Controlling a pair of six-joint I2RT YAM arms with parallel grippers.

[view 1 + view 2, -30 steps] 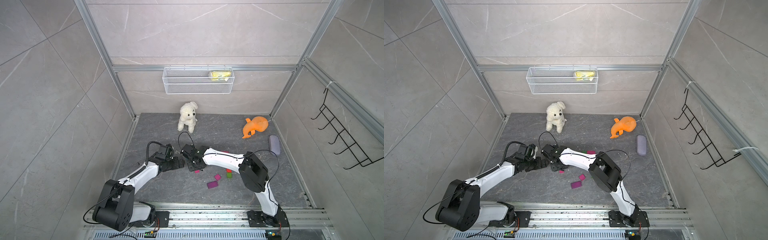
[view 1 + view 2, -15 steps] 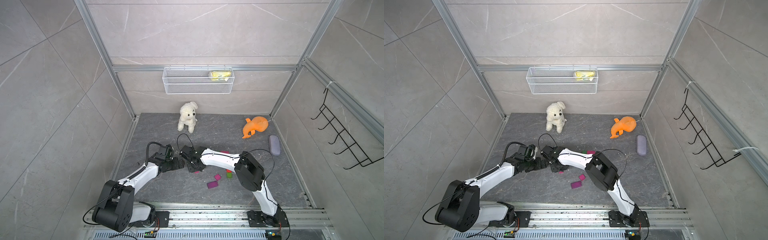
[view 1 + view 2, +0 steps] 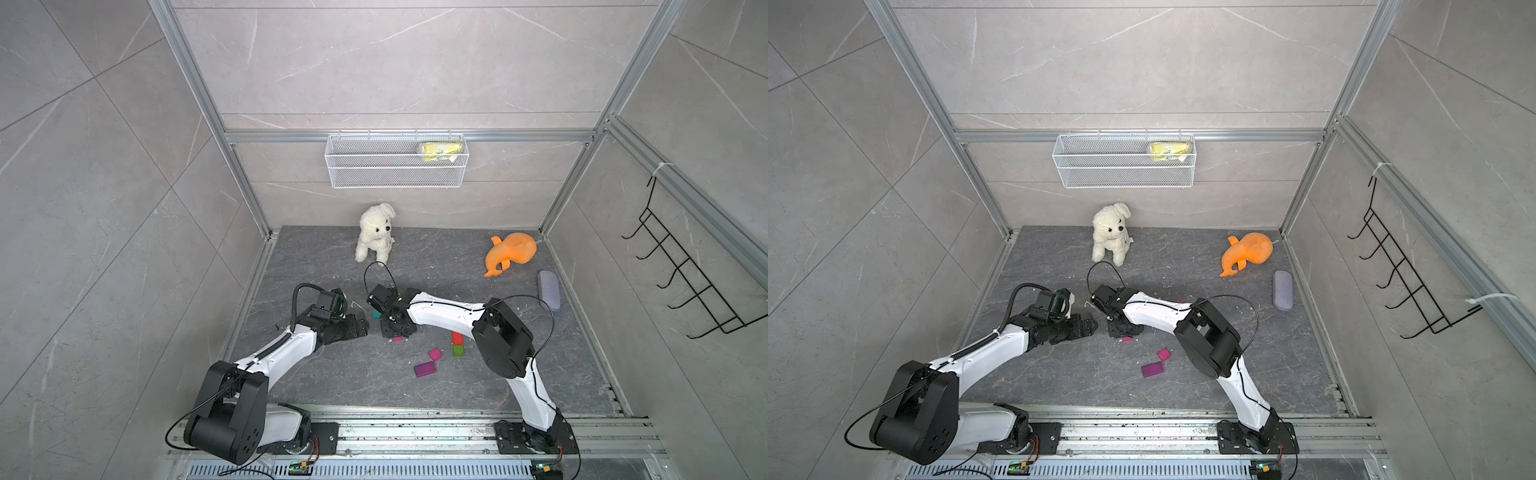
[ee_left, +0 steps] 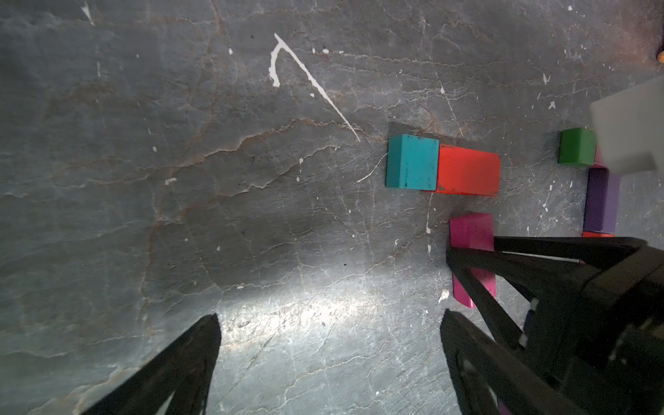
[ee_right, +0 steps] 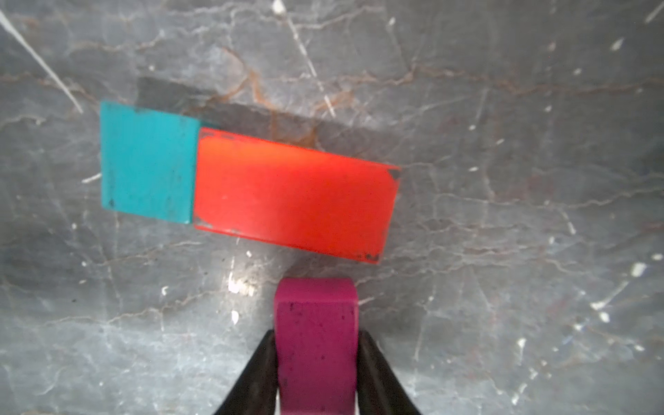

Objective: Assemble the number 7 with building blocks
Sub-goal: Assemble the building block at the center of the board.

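Top views. We see little of the number 7: the right gripper (image 3: 397, 328) and its arm cover it. Only the teal block (image 3: 376, 314) and a sliver of the magenta block (image 3: 398, 339) show, on the floor between the grippers. The left gripper (image 3: 360, 326) sits low, just beside. By the right elbow lie a loose red (image 3: 457, 337), loose green (image 3: 459, 350), loose pink (image 3: 435, 354) and loose purple (image 3: 424, 369), four in all. Behind are one dog (image 3: 374, 232), one orange toy (image 3: 511, 252) and one case (image 3: 548, 289).

Left wrist. Teal block (image 4: 412, 161) and red block (image 4: 467, 169) touch end to end, forming a short bar. The magenta block (image 4: 470, 233) lies crosswise near the red, under the right fingers (image 4: 474, 258). The left gripper (image 4: 328, 316) has its jaws spread wide over bare floor. Partly behind the white arm we note a far green (image 4: 576, 145), far pink, far purple (image 4: 602, 199) and far red sliver (image 4: 598, 234). Count: at least seven blocks.

Right wrist. The right jaws pinch the magenta block (image 5: 316, 341) by its long sides. Its end faces the red block's (image 5: 294, 194) long side, toward the end away from teal (image 5: 147, 161), with a strip of floor between. We cannot tell whether it rests down. Count: three blocks.
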